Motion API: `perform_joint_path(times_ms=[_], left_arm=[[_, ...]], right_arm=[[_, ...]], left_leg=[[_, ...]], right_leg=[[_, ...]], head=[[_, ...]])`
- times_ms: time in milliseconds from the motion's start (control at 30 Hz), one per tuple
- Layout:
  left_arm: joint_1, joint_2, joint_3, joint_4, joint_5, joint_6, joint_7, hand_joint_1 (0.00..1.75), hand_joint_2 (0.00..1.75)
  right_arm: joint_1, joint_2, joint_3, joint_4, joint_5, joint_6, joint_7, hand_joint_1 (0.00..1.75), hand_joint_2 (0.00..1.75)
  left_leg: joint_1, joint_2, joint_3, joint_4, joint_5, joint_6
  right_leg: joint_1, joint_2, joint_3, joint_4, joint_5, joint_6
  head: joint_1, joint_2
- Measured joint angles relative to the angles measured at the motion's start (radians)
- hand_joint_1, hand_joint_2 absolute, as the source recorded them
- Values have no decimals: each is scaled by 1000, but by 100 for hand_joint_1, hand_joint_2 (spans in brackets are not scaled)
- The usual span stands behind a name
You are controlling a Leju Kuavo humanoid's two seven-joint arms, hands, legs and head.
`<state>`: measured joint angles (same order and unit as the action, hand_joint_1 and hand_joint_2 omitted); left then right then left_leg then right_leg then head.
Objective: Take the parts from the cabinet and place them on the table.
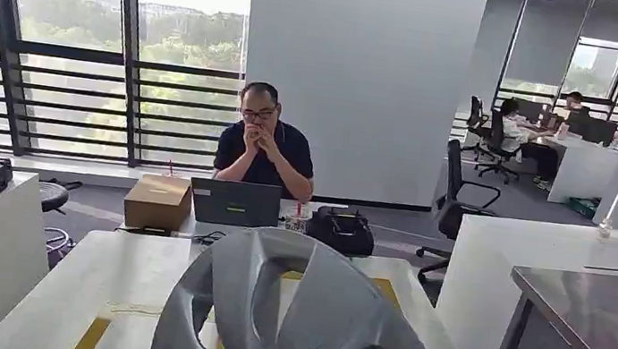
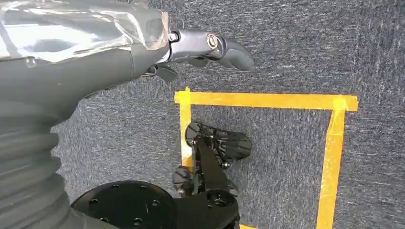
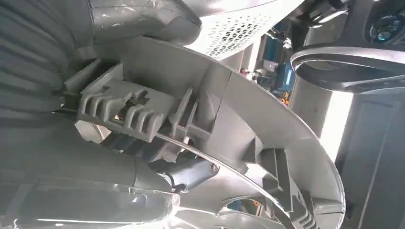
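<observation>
A silver-grey wheel cover [image 1: 304,318] with curved spokes stands upright, low in the middle of the head view, above the near end of the white table [image 1: 84,280]. My right hand [image 3: 162,174] grips it at the rim: the thumb lies on one face and the darker fingers [image 3: 193,171] on the ribbed back [image 3: 267,124]. My left hand [image 2: 191,47] hangs by my side over grey carpet and holds nothing, its fingers stretched out.
Yellow tape marks [image 1: 90,337] lie on the table. At its far end are a cardboard box [image 1: 158,201], a laptop [image 1: 235,203], a cup [image 1: 297,219] and a black bag [image 1: 340,229], with a person [image 1: 265,146] seated behind. A steel-topped cabinet [image 1: 601,330] stands right.
</observation>
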<state>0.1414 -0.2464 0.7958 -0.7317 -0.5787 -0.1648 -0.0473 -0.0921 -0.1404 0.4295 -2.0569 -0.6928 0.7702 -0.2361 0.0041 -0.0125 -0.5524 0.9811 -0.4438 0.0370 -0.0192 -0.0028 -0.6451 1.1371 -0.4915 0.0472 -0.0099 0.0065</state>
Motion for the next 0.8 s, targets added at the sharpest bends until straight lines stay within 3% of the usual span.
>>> perform_joint_path(times_ms=[33,67,100,167,233,267,367,400,433,467,533,567,600,700,733,767,800], left_arm=[[0,0,0,0,0,0,0,0,175],[0,0,1,0,-1,0,0,0,175],[0,-1,1,0,-2,0,0,0,175],[0,-1,4,0,-3,0,0,0,175],[0,1,6,-1,-5,0,0,0,175],[0,0,6,0,-5,0,0,0,175],[1,0,7,0,-5,0,0,0,175],[2,0,7,0,-5,0,0,0,175],[2,0,7,0,-5,0,0,0,175],[2,0,7,0,-5,0,0,0,175],[1,0,8,0,-5,0,0,0,175],[1,2,8,0,-5,-1,0,0,175],[-1,2,8,0,-8,-2,0,0,175],[2,2,8,0,-8,-2,-2,0,175],[2,2,8,0,-8,-2,-3,0,175],[1,2,9,0,-8,-3,-4,0,175],[0,2,9,0,-8,-3,-4,0,175]], right_arm=[[0,-1,0,0,0,0,0,175,175],[-1,-1,0,0,-1,-1,0,175,175],[-1,-1,1,-1,-2,-1,0,175,175],[-1,-1,1,-1,-3,-2,0,175,175],[-1,-1,1,-2,-4,-2,0,175,175],[-1,0,1,-2,-5,-2,0,175,175],[-1,0,2,-2,-5,-2,0,175,175],[-1,1,2,-2,-5,-2,0,175,175],[0,0,2,-2,-5,-2,0,175,175],[0,1,2,-2,-5,-2,0,175,175],[0,1,2,-2,-5,-2,0,175,175],[-1,1,2,-2,-6,-2,0,175,175],[-1,0,2,-2,-6,-2,0,175,175],[-1,0,3,-2,-6,-2,0,175,175],[0,0,2,-5,-6,-2,0,175,175],[-1,0,2,-5,-6,-2,0,175,175],[-3,-1,2,-5,-6,-2,0,175,175]], left_leg=[[0,-2,1,3,-3,-5],[-7,-3,-2,9,-8,-12],[-9,-5,-3,12,-12,-16],[-6,-5,-3,10,-11,-22],[-1,-3,-10,19,-21,-33],[-1,0,-22,53,-44,-38],[7,5,-144,300,-152,-51],[7,6,-172,348,-159,-52],[7,7,-175,344,-142,-51],[7,7,-154,290,-103,-49],[6,7,-62,97,-5,-38],[2,11,-30,29,5,-28],[-3,12,-25,19,-6,-26],[-9,10,-30,19,-7,-14],[3,10,-9,0,2,-5],[2,10,-3,-5,3,-2],[2,10,-1,-5,2,2]], right_leg=[[-3,0,49,-96,32,5],[0,0,70,-144,39,-4],[0,1,76,-145,45,-19],[7,2,73,-143,44,-32],[-5,1,78,-148,48,-43],[-5,1,80,-148,44,-50],[-2,1,81,-147,42,-54],[-1,1,81,-147,41,-55],[-1,1,83,-147,40,-55],[0,2,86,-147,39,-56],[2,2,96,-147,34,-56],[2,2,98,-148,31,-53],[12,2,94,-146,28,-48],[7,1,96,-153,28,-33],[10,1,92,-148,23,-28],[9,1,84,-126,15,-27],[7,2,55,-68,-13,-31]], head=[[0,0],[1,0],[0,0],[-2,0],[-1,0],[-5,0],[-6,0],[-7,0],[-7,0],[-7,0],[-7,0],[-7,0],[-6,0],[-6,0],[-7,1],[-4,0],[-3,0]])
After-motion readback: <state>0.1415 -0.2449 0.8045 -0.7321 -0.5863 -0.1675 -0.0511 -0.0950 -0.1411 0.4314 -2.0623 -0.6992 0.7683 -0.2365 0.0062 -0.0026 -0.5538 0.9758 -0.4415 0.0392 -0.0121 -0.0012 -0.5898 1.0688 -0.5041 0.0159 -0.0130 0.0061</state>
